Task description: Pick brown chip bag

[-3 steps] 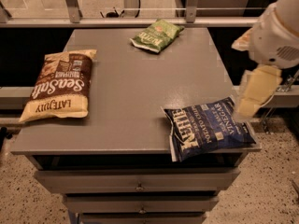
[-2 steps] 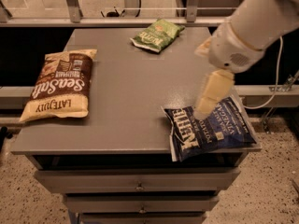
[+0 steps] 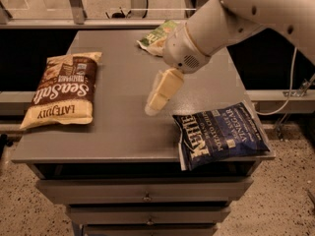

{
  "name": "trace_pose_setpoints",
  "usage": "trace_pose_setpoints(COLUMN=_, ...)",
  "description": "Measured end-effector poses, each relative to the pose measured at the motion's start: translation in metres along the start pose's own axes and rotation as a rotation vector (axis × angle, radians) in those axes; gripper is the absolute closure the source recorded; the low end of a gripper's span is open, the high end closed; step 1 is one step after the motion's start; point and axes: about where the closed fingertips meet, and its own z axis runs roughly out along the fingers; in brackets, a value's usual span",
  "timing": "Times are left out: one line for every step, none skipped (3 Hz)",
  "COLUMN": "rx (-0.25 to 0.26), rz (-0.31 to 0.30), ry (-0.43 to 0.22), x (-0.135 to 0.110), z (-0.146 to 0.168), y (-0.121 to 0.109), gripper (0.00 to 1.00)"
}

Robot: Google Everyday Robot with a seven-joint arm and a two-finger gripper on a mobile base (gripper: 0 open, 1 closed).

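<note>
The brown chip bag (image 3: 64, 90) lies flat on the left side of the grey table (image 3: 123, 132), dark brown in the middle with cream-yellow ends and white "Sea Salt" lettering. My gripper (image 3: 158, 98) hangs over the middle of the table, pointing down and to the left, well to the right of the brown bag and not touching it. It holds nothing. The white arm (image 3: 236, 18) comes in from the upper right.
A dark blue Kettle vinegar bag (image 3: 221, 134) lies at the table's front right corner, partly over the edge. A small green bag (image 3: 157, 36) lies at the back, partly hidden by the arm. Drawers sit below the tabletop. A cable hangs at the right.
The arm has swung left from the table's right edge over the blue bag to the middle of the table, bringing the gripper closer to the brown bag.
</note>
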Motion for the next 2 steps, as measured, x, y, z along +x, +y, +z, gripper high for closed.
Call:
trace_pose_setpoints(rx=-0.035, rz=-0.019, ry=-0.113, x=-0.036, z=0.039, y=-0.007, gripper=0.00)
trace_pose_setpoints(rx=-0.074, rz=0.016, ry=-0.156, x=-0.058, z=0.106, y=-0.009, gripper=0.00)
